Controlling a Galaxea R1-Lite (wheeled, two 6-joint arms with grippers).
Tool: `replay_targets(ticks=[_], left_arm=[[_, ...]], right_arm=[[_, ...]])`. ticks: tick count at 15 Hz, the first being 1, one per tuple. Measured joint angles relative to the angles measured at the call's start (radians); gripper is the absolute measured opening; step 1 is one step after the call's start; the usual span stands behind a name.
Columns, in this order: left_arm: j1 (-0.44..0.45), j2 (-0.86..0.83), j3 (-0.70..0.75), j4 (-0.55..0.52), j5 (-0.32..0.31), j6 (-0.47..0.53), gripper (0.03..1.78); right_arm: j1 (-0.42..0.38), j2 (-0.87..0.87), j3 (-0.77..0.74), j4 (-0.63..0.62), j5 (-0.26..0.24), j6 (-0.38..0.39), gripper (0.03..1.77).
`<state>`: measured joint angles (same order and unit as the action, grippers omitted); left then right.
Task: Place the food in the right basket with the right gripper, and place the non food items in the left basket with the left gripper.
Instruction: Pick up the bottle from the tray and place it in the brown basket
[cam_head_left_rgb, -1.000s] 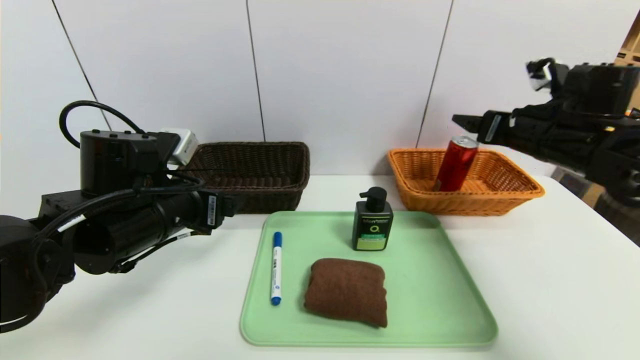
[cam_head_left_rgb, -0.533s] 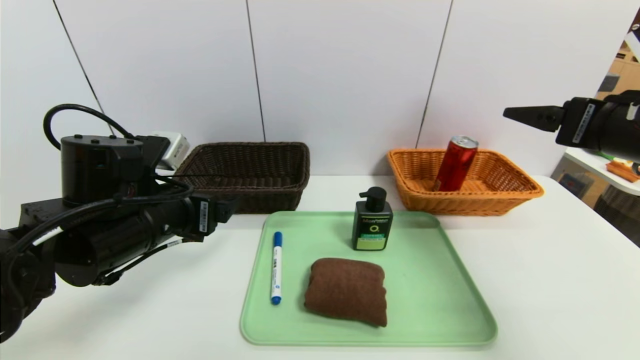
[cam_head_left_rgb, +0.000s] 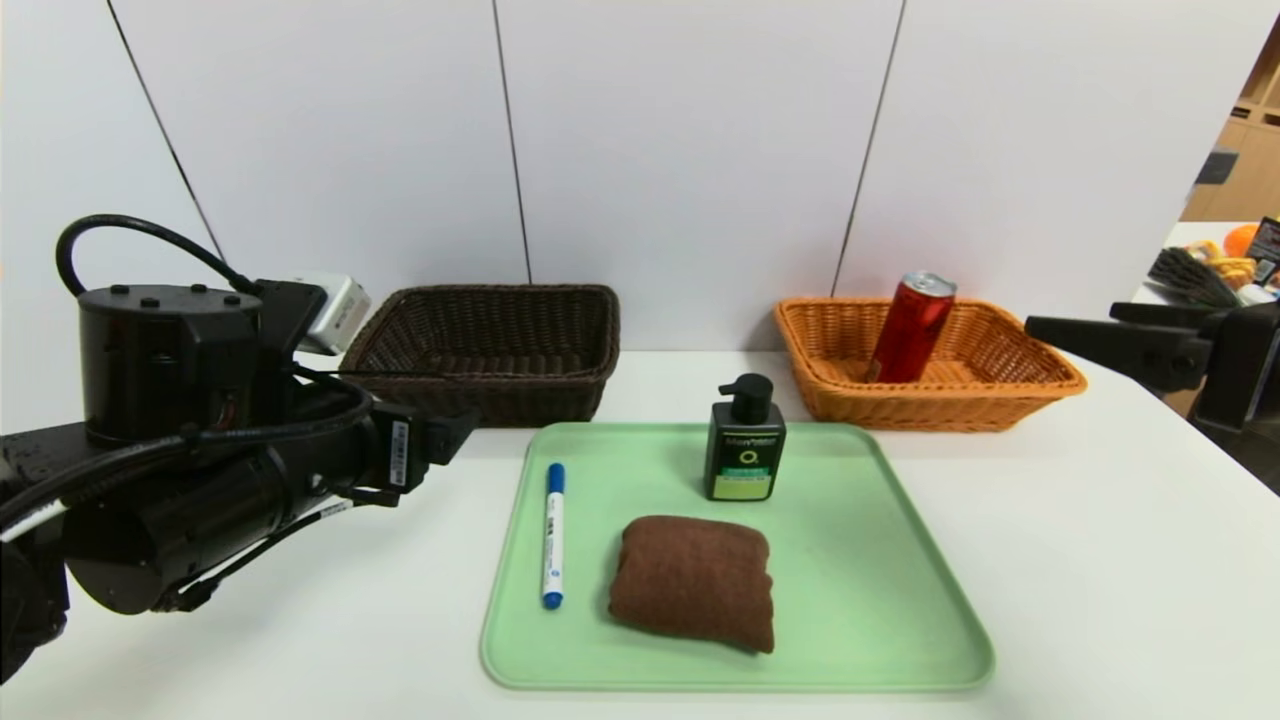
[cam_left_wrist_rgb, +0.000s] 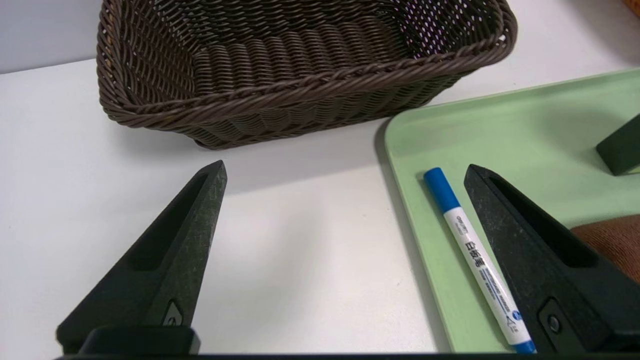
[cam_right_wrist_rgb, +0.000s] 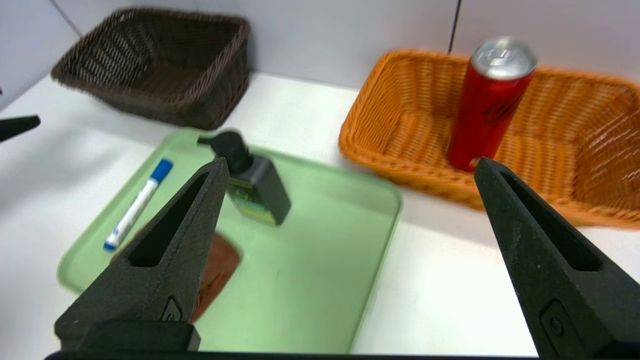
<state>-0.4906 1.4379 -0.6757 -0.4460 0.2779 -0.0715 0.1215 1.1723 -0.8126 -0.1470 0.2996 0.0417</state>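
white table (cam_head_left_rgb: 1100, 560) | red can (cam_head_left_rgb: 911, 327) in orange basket (cam_head_left_rgb: 1040, 385) | right hand (cam_head_left_rgb: 1045, 328) clear

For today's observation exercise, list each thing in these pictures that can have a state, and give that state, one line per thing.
Can: leaning in the orange basket, top sealed.
Brown basket: nothing inside.
Pump bottle: upright on the tray.
Marker: capped, lying on the tray.
Towel: folded, on the tray.
Left end effector: open, holding nothing, beside the tray.
Right end effector: open, holding nothing.

Pump bottle (cam_head_left_rgb: 744, 452) label — large "Q"
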Motion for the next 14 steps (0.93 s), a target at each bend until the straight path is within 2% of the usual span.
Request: replay_targets(ticks=[2,5,11,14], left_arm=[[-0.030,-0.008,0.007,-0.002,0.024,0.001,1.69],[-0.038,-0.015,0.000,-0.003,0.026,0.000,1.69],[-0.040,-0.024,0.003,-0.002,0.024,0.000,1.69],[-0.041,-0.024,0.003,0.001,0.024,0.000,1.69]], right_arm=[[0.013,-0.010,0.083,-0.048,0.045,-0.005,1.69],[0.019,0.008,0.190,-0.195,0.133,-0.005,1.69],[0.028,0.116,0.268,-0.354,0.219,-0.014,1.69],[0.052,0.207,0.324,-0.505,0.263,-0.017,1.69]])
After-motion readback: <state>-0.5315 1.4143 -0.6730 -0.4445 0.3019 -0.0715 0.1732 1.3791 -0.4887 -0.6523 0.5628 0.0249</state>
